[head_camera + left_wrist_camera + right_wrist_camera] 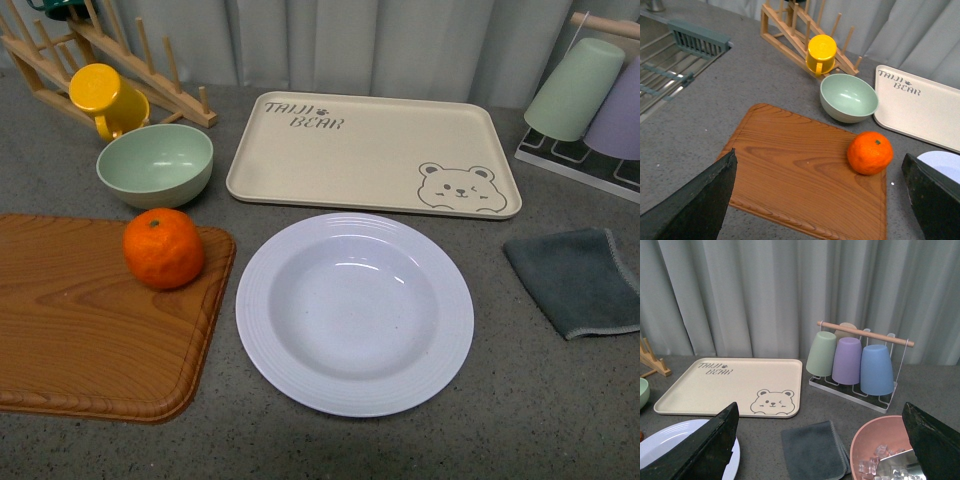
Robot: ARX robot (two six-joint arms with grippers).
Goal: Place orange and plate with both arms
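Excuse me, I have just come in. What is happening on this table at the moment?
Nothing is held yet. The round bright orange fruit sits on the brown wooden cutting board. The large white deep plate lies empty on the grey counter, in front of the beige bear tray. The robot's left hand is open above the board, facing the orange. Its right hand is open too, with the plate at the edge of its view.

Left hand and right hand are matte black, wedge-shaped.
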